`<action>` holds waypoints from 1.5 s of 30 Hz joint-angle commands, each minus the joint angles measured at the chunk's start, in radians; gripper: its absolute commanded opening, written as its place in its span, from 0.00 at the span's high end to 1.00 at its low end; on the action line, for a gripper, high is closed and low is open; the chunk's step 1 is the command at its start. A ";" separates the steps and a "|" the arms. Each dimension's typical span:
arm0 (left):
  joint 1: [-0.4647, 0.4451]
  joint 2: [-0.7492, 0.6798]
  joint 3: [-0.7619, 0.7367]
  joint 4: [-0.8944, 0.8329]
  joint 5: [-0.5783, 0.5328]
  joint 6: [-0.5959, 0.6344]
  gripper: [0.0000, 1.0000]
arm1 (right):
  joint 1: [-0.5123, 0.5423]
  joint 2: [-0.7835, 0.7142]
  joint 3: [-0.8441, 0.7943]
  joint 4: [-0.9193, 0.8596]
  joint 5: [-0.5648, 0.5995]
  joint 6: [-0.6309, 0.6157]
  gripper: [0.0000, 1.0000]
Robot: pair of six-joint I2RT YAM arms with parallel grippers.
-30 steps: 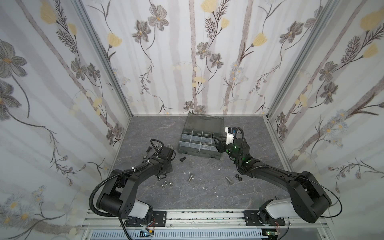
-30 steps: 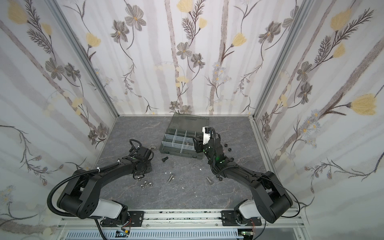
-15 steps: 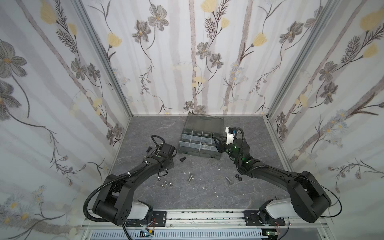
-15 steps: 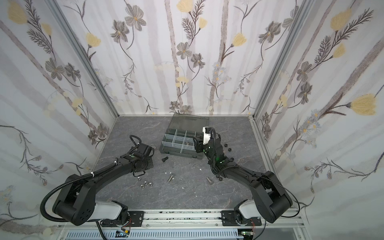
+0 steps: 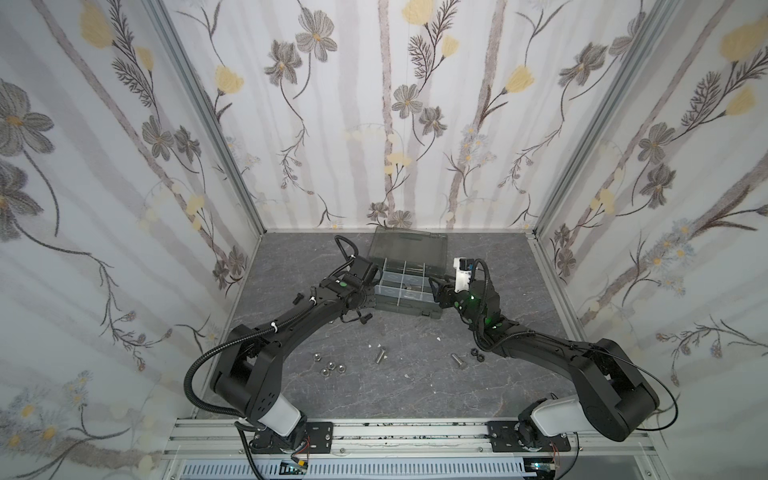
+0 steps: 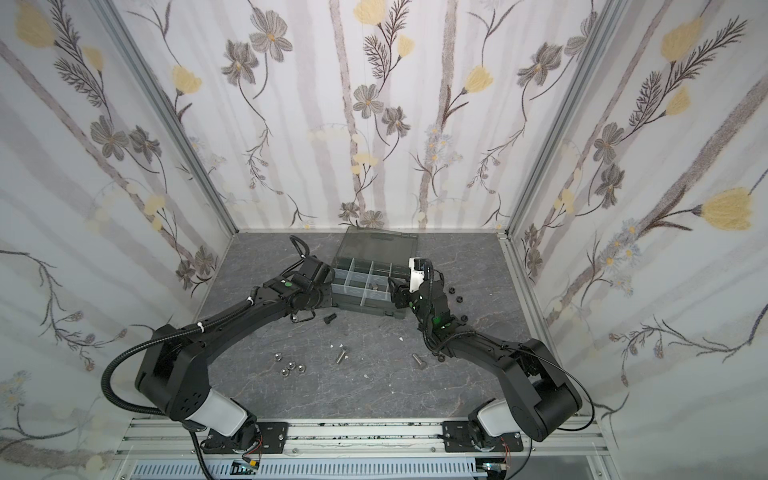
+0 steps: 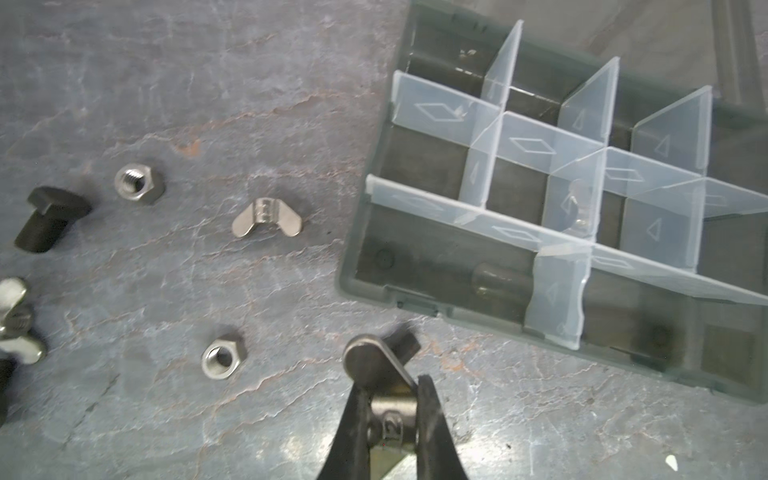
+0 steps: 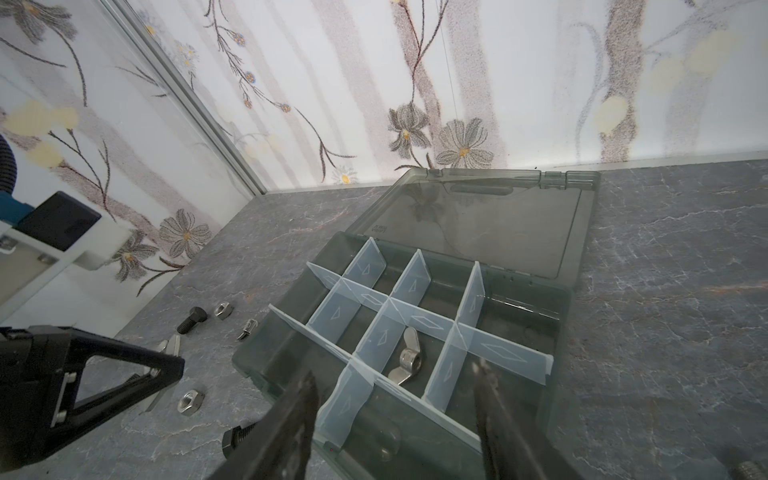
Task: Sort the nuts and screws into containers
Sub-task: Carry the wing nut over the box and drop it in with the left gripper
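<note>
Partly hidden bits first: L gripper tips sit out of sight under the wrist in both top views; in L wrist view its fingers run off the frame edge & cover much of the silver wing nut pinched tight btwn them, one wing sticking out; it's over the table, just beside the organizer case outer wall, not over a compartment. R gripper fingers are blurred & cut off in R wrist view; jaws stand well apart w/ nothing btwn them, over the case's near compartments; other wing nut lies in a middle compartment. Screw in the long front compartment is blurry, partly behind a divider; a cropped wing nut lies at the frame edge.
</note>
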 commanded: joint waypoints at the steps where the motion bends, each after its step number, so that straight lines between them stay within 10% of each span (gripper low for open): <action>1: -0.021 0.060 0.081 0.016 0.003 0.018 1.00 | -0.014 0.001 -0.016 0.079 0.023 0.016 0.32; 8: -0.074 0.233 0.287 0.022 0.030 0.040 1.00 | -0.036 0.013 -0.023 0.060 0.097 0.032 0.08; 35: -0.144 0.611 0.659 -0.017 0.102 0.076 0.99 | -0.057 -0.053 -0.151 0.163 0.321 0.054 0.07; 45: -0.142 0.607 0.701 -0.006 0.066 0.084 0.58 | -0.062 -0.012 -0.125 0.143 0.275 0.059 0.07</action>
